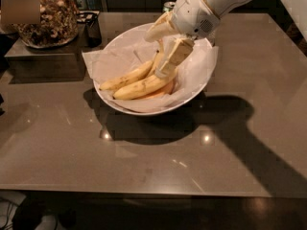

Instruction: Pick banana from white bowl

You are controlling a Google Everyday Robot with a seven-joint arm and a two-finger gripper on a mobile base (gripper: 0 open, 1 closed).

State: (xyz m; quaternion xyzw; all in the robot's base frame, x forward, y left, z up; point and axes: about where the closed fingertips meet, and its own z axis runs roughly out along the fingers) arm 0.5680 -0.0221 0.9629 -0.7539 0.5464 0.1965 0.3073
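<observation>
Grey table (240,128), paper-lined white bowl (125,107), yellow bananas (139,86), hand (168,63) over them.

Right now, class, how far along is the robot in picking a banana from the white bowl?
Done: the gripper is over the white bowl, near the right ends of the bananas. In hand: moving the open gripper to the bananas. Left: gripping and lifting one out; all bananas lie on the paper lining.

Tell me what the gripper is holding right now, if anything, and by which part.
Nothing yet. The gripper is over the white bowl, near the ends of the bananas on the view's right; they lie on the paper lining, none lifted.
</observation>
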